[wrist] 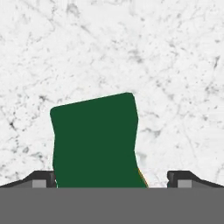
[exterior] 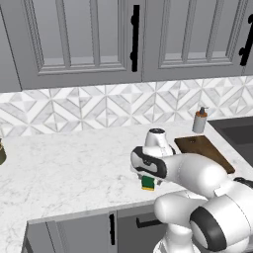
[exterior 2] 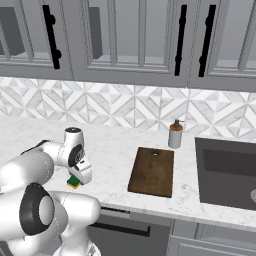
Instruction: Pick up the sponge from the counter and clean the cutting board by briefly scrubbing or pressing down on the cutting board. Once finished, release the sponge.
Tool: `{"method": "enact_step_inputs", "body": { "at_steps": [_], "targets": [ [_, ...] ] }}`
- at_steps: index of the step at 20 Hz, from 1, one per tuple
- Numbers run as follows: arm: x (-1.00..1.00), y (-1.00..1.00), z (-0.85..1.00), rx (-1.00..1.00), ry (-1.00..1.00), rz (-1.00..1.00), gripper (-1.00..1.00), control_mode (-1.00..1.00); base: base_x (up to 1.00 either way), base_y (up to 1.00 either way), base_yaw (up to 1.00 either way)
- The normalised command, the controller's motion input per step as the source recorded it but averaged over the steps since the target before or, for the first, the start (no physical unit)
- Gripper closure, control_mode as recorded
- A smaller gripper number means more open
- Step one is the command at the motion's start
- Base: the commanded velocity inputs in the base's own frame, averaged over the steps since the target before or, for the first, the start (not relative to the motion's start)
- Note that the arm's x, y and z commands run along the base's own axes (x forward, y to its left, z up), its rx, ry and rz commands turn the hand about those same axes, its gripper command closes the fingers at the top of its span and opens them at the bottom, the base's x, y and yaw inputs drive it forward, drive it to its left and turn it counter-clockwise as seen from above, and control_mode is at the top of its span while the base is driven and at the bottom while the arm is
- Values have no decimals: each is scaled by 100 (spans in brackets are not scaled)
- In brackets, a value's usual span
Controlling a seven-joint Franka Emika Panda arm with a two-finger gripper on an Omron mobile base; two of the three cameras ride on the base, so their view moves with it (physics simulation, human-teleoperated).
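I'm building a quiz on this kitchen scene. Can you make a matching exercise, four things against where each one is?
Things:
1. small green-and-yellow rectangular sponge
2. flat dark brown wooden cutting board
3. small soap dispenser bottle with a pump top
4. dark sink basin

Places:
A. set into the white marble-look counter at the right end
B. standing by the tile backsplash, behind the board
C. directly below the end effector, near the counter's front edge
D. lying flat between the arm and the sink

Pairs: 1-C, 2-D, 3-B, 4-A
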Motion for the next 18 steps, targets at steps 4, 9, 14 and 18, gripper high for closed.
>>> {"method": "enact_step_inputs", "body": {
  "at_steps": [4,9,14,18],
  "targets": [
    [21,6,-8,0,0,0,-100,-100,0,0,0],
    [5,12,-26,0,0,0,-100,-100,0,0,0],
    [0,8,-35,0,0,0,-100,-100,0,0,0],
    [0,0,-44,0,0,0,100,-100,0,0,0]
  ]
}}
